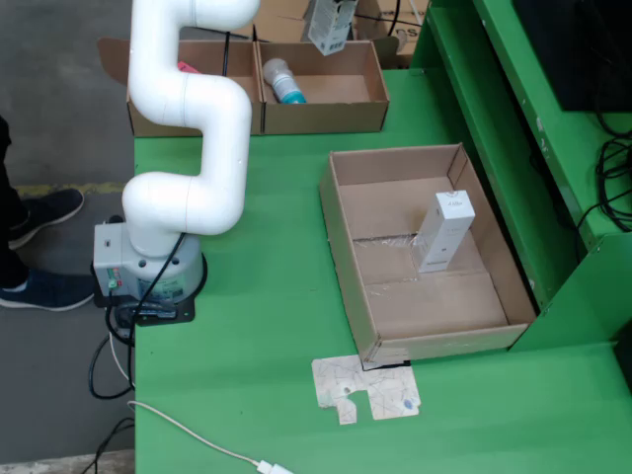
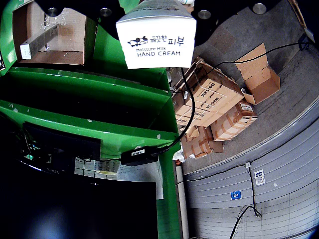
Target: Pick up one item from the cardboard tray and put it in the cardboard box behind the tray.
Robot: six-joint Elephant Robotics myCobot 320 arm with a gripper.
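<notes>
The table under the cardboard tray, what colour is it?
Bright green. The table shows best in the view from above, around the cardboard tray.

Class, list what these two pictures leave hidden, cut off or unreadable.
1. Gripper: in the overhead view the top edge cuts it off; in the gripper view the hand cream box covers its jaws.
2. Bottle in the back cardboard box: label too small to read, overhead view.
3. White carton in the tray: print too small.
</notes>
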